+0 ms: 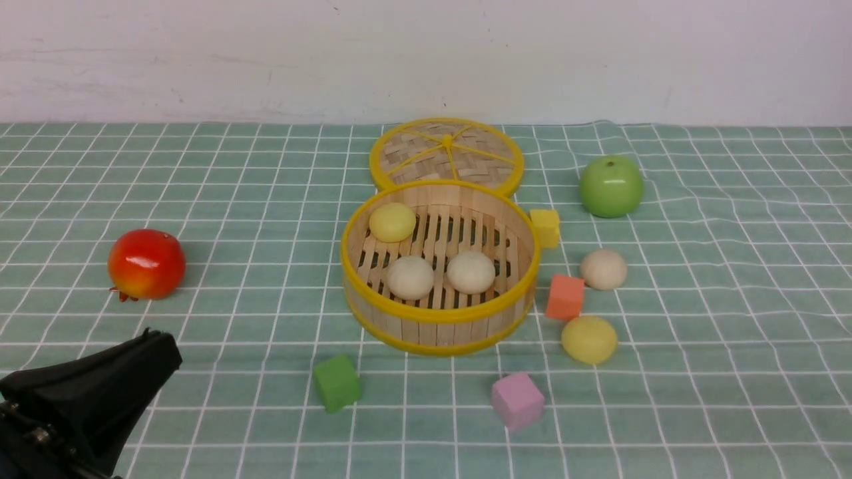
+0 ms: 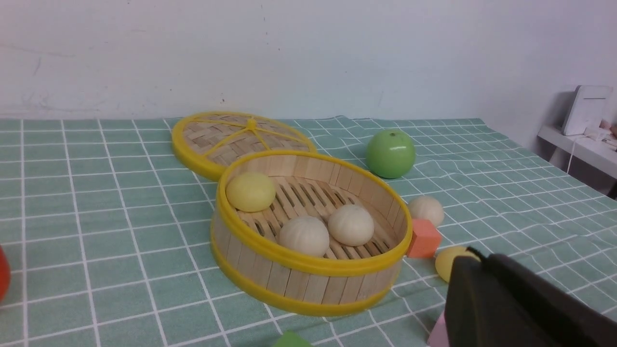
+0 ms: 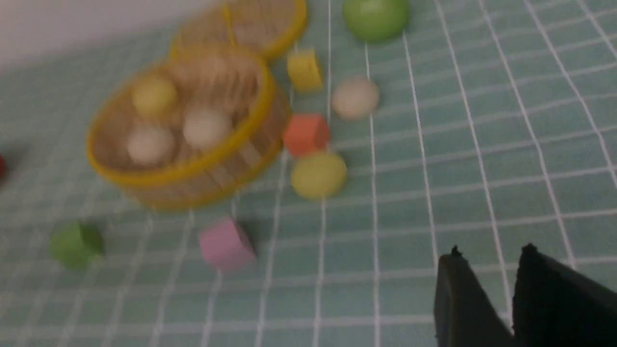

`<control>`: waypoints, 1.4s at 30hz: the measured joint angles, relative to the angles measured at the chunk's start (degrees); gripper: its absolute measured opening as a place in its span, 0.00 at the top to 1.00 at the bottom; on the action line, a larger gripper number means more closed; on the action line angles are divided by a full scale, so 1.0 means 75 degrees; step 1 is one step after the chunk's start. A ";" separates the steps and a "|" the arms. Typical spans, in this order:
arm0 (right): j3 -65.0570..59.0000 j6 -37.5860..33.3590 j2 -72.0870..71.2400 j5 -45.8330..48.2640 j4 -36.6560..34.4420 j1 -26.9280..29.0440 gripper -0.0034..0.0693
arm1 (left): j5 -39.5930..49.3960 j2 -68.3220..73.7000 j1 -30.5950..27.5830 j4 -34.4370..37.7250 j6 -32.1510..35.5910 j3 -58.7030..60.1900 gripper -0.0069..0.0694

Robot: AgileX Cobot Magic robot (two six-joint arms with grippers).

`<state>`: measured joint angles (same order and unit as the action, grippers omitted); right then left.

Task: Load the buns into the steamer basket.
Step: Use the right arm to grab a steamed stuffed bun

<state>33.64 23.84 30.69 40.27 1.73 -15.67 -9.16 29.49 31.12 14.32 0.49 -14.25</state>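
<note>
Black fingers (image 3: 544, 289) of the right gripper (image 3: 490, 251) stand a narrow gap apart, holding nothing, well clear of the round bamboo steamer basket (image 1: 436, 316). The black left gripper (image 1: 156, 344) is pressed closed and empty, near-left of that basket. The basket sits upright, mouth up, with no long axis. Inside lie a pale yellow round bun (image 1: 392, 221) and two beige-white round buns (image 1: 411, 277). Right of the basket rest a third beige-white bun (image 1: 603, 269) and a second pale yellow bun (image 1: 589, 339), an orange cube (image 1: 565, 297) just beside them.

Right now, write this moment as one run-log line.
basket: three buns inside | outside: two buns | left fingers: shut | right fingers: apart, empty
</note>
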 joint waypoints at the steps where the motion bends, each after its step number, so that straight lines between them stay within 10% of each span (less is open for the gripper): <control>1: 0.0716 -0.0396 0.0951 0.0754 0.0187 -0.0360 0.70 | 0.0000 0.0000 0.0000 0.0000 0.0000 0.0000 0.93; 10: 0.3243 -0.1447 0.5797 0.1508 0.0634 -0.1094 0.70 | -0.0006 -0.0008 0.0000 0.0000 0.0000 0.0000 0.92; 20: 0.5841 -0.3255 0.9516 0.1361 -0.1047 -0.0543 0.66 | -0.0006 -0.0008 0.0000 0.0000 0.0000 0.0000 0.91; 42: 0.7519 -0.3398 1.1694 0.1323 -0.1597 -0.0096 0.56 | -0.0006 -0.0008 0.0000 0.0000 0.0000 0.0000 0.88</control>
<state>90.04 -1.65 118.39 50.19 -10.25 -16.39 -9.20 29.43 31.12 14.32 0.49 -14.25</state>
